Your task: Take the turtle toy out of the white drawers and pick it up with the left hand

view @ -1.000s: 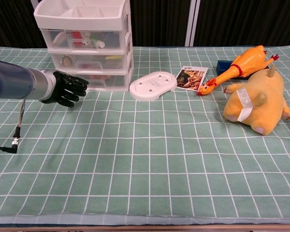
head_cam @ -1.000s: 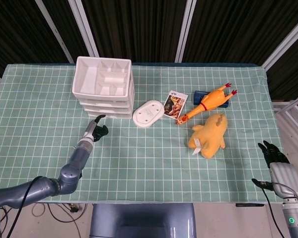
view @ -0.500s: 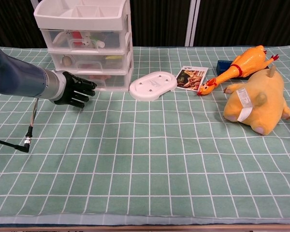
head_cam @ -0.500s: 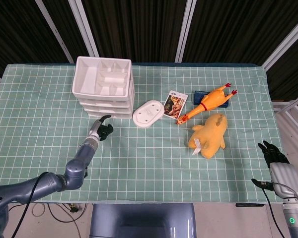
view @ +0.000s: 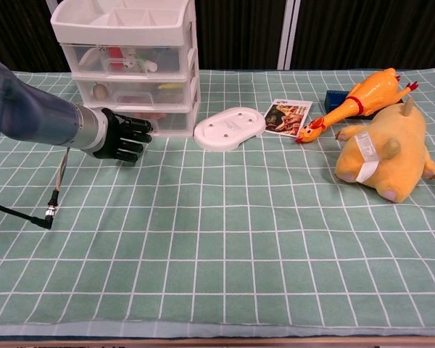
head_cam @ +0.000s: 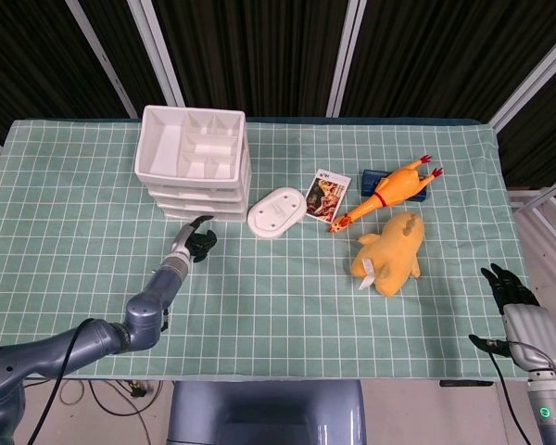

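Note:
The white drawers (head_cam: 195, 171) (view: 130, 65) stand at the back left of the table, all three drawers pushed in. Small coloured items show through the clear fronts, and I cannot pick out the turtle toy among them. My left hand (head_cam: 194, 243) (view: 123, 138) hovers just in front of the bottom drawer, fingers curled and thumb stretched toward its front, holding nothing. Whether it touches the drawer I cannot tell. My right hand (head_cam: 510, 286) hangs beyond the table's right front corner, fingers apart and empty; the chest view does not show it.
A white oval lid (head_cam: 277, 212) lies just right of the drawers, then a picture card (head_cam: 327, 196). Further right are a rubber chicken (head_cam: 389, 192), a blue box (head_cam: 371, 176) behind it, and a yellow plush animal (head_cam: 389, 252).
My left hand has slid to the right and nearer the bottom drawer's front. The right hand and the objects have stayed put.

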Motion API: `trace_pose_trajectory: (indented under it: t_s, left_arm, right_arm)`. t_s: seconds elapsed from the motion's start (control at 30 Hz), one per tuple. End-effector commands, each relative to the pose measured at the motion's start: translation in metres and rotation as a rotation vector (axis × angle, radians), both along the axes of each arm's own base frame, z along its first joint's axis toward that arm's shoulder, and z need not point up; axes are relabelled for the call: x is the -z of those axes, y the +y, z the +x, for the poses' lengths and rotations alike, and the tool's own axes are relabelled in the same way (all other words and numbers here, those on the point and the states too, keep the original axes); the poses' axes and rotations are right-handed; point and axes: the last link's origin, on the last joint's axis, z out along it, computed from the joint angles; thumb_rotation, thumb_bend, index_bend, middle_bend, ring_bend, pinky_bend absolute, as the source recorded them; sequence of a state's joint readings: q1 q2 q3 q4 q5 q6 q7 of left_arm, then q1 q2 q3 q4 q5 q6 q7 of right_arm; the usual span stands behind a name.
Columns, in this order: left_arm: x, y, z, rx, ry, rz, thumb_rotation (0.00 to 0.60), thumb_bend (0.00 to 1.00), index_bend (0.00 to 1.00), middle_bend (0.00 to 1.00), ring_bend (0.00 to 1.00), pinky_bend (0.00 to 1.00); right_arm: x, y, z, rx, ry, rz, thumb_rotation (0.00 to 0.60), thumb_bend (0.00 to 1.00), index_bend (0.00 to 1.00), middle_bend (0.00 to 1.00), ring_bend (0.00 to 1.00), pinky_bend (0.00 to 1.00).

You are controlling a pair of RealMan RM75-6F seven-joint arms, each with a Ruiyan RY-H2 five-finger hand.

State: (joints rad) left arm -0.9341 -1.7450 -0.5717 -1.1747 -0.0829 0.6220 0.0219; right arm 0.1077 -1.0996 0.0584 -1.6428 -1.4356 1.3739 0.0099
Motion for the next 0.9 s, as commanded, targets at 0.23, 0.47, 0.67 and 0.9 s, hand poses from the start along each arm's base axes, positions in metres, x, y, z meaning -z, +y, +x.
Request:
trace_pose_trajectory:
  t_s: [0.23,0.47,0.67,0.9]
  left_arm:
    - [0.0065,0.0024,0.0022,-0.046,-0.070,-0.009,0.600,0.77,0.11,0.92,0.95,0.99]
    - [0.0094,0.0049,0.0021,-0.058,-0.102,-0.012,0.600,0.77,0.12,0.92,0.95,0.99]
    - [0.0077,0.0085,0.0025,-0.045,-0.123,-0.010,0.600,0.77,0.15,0.92,0.95,0.99]
    - [0.0076,0.0064,0.0016,-0.035,-0.122,-0.006,0.600,0.77,0.16,0.92,0.95,0.99]
  right_arm:
    - [-0.0005,0.0000,0.0005,0.001,-0.004,0.001,0.600,0.04,0.00,0.00,0.00,0.19]
    - [-0.0003,0.0000,0.0005,0.003,-0.008,0.004,0.600,0.04,0.00,0.00,0.00,0.19]
    - [-0.0001,0.0000,0.0003,0.009,-0.011,0.007,0.600,0.04,0.00,0.00,0.00,0.19]
    - [-0.0001,0.0000,0.0006,0.010,-0.012,0.007,0.600,0.04,0.00,0.00,0.00,0.19]
